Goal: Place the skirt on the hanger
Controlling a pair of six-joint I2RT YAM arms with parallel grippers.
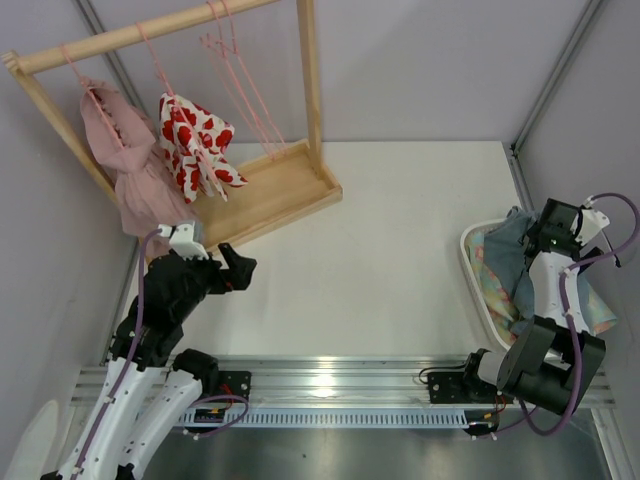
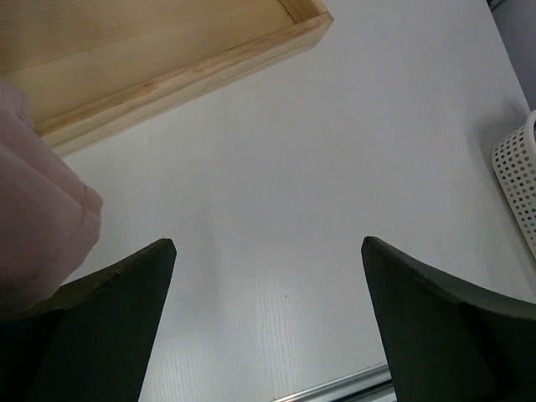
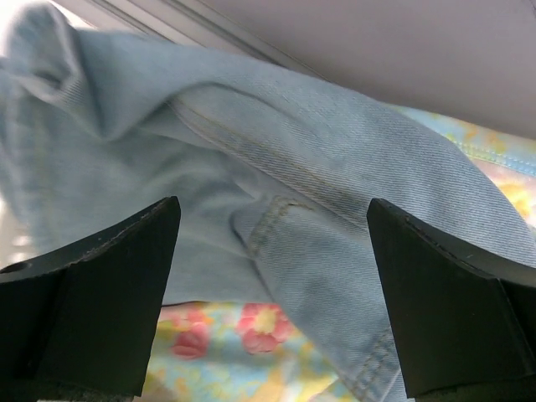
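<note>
You get only scrap of skirt (image 1: 508, 238) from above: right arm (image 1: 545, 300) covers most, rest sunk in basket (image 1: 468, 262). Right gripper (image 3: 272, 203) hidden from top under own wrist. Wrist view cuts its fingers at bottom edge. There, skirt runs off left and bottom edges, upper left blurred. Whether fingers touch denim, you cannot tell. Floral cloth (image 3: 251, 331) mostly buried under skirt. Bare hanger (image 1: 240, 80): hook cut by top edge, wires overlap, count unclear. Left wrist view: pink cloth (image 2: 33, 226) blurred, cut by left edge; basket cut by right edge.
</note>
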